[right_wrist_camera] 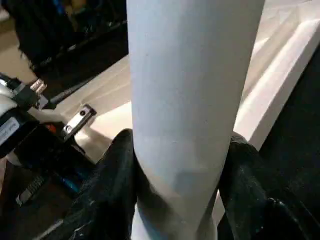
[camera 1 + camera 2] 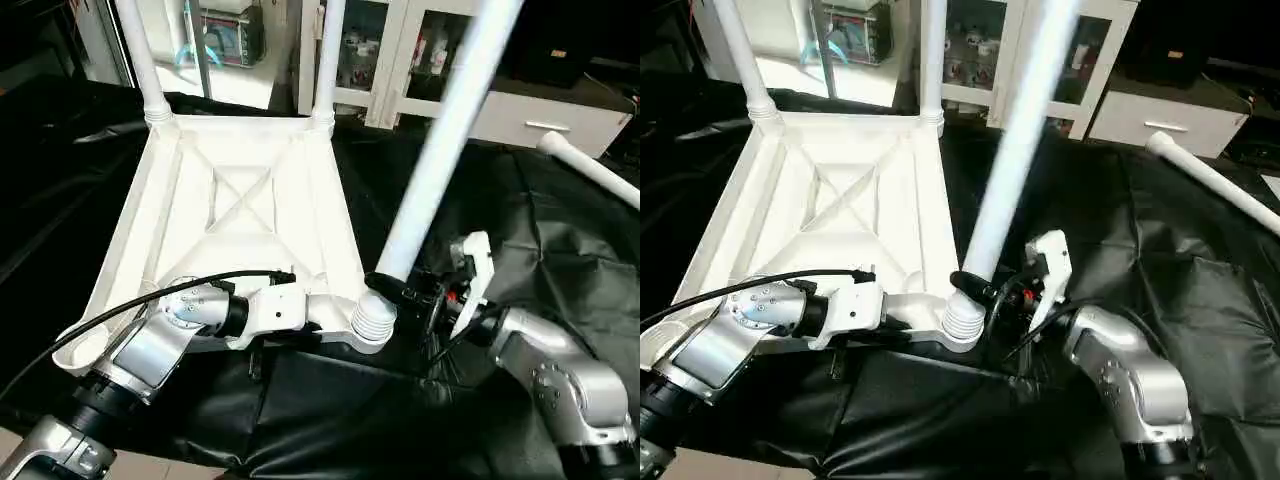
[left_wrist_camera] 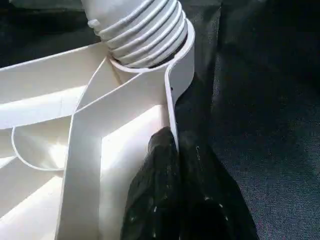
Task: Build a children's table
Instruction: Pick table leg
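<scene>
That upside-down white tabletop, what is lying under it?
A crumpled black sheet spreads beneath the tabletop, showing past its edges. What the sheet rests on is covered. The left tool pinches the tabletop's rim beside the corner socket.

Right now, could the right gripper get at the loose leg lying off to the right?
Probably not yet. The right gripper is clamped on the third leg at its corner socket, and would have to let go first. The loose leg otherwise lies unobstructed on the black cloth.
</scene>
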